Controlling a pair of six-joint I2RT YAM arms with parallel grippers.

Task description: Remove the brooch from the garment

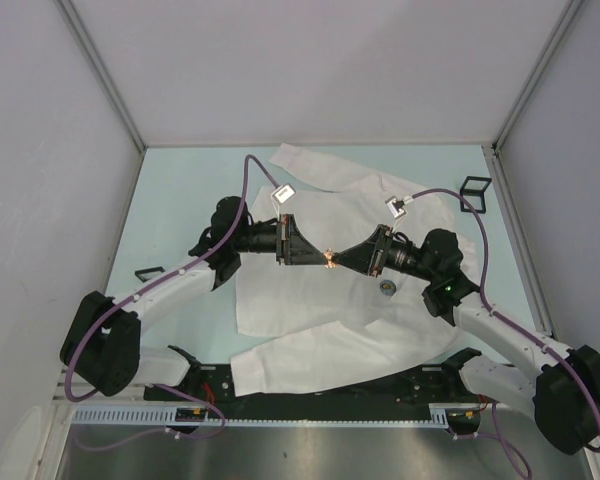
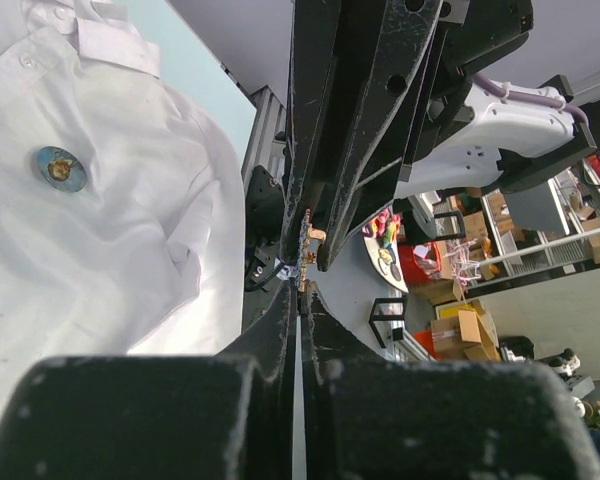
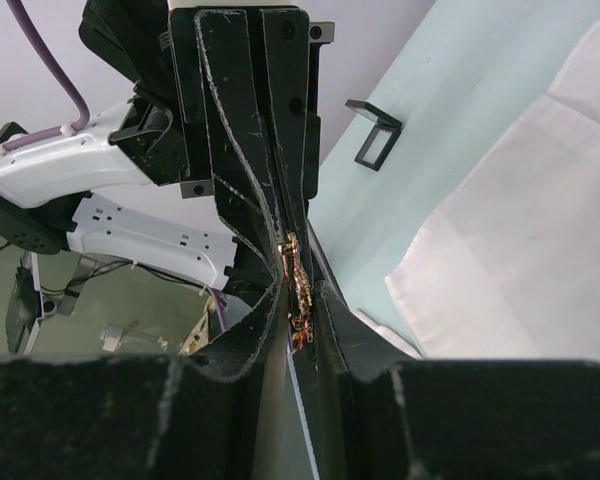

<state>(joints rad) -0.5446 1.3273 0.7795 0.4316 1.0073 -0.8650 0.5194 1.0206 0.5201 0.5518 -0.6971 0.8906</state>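
Observation:
The white shirt [image 1: 310,320] lies spread across the table. My two grippers meet tip to tip above its chest. A small gold-and-orange brooch [image 1: 329,259] hangs between them, lifted off the cloth. My left gripper [image 1: 315,256] is shut, pinching one end of the brooch [image 2: 310,236] at its tips [image 2: 302,275]. My right gripper [image 1: 342,260] has its jaws drawn in around the other end; in the right wrist view the brooch [image 3: 295,275] sits pressed between its fingers [image 3: 300,283]. A round blue badge [image 1: 386,287] stays pinned on the shirt [image 2: 100,250] under the right arm.
A black wire stand [image 1: 475,190] sits at the table's far right and a small black clip [image 1: 148,272] at the left edge. Grey walls close in the back and both sides. The shirt's collar [image 1: 300,165] points to the right wall.

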